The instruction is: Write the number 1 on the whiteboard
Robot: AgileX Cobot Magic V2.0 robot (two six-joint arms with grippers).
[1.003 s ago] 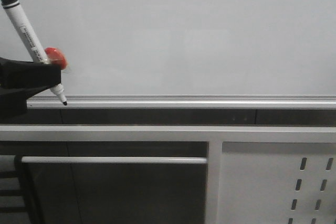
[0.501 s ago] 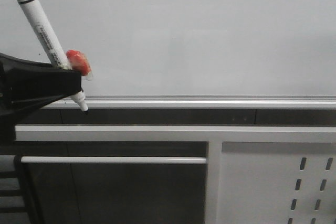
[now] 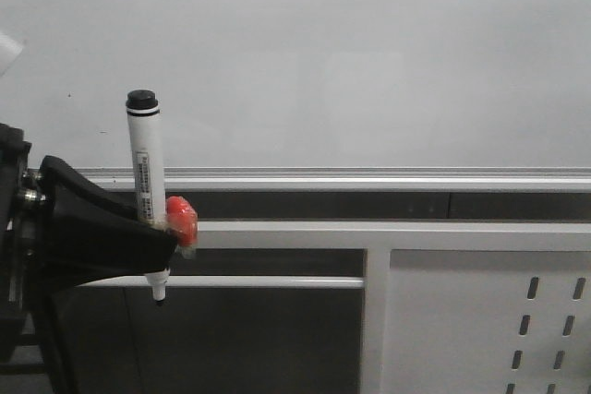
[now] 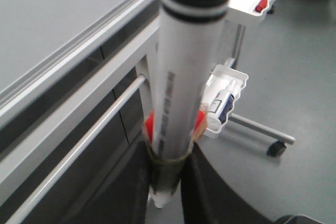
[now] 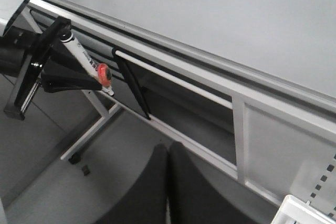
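the whiteboard (image 3: pixel 369 53) fills the upper part of the front view as a flat, pale grey-white surface, closed along its lower edge by a silver aluminium rail (image 3: pixel 369 179). no pen stroke shows on it; only a tiny dark speck sits at its far left.

the left pincer (image 3: pixel 157 246) is clamped on a white marker (image 3: pixel 146 159) with a black end cap at the top and a dark tip pointing down. an orange-red piece (image 3: pixel 182 219) sits against the marker's barrel right at the grip. the marker stands nearly upright, its cap in front of the board's lower left area and its tip hanging below the rail, in front of the frame's thin horizontal bar (image 3: pixel 259 280). in the left wrist view the marker (image 4: pixel 184 77) rises between the two dark fingers (image 4: pixel 207 187), with a band of tape around it at the grip.

the right pincer (image 5: pixel 168 182) is together, its black fingers pressed side by side with nothing between them, low in front of the frame and well apart from the board.

the board surface to the right of the marker is wide, open room. under the rail run a dark gap, a white crossbar and a white metal panel with slanted slots (image 3: pixel 545 320).
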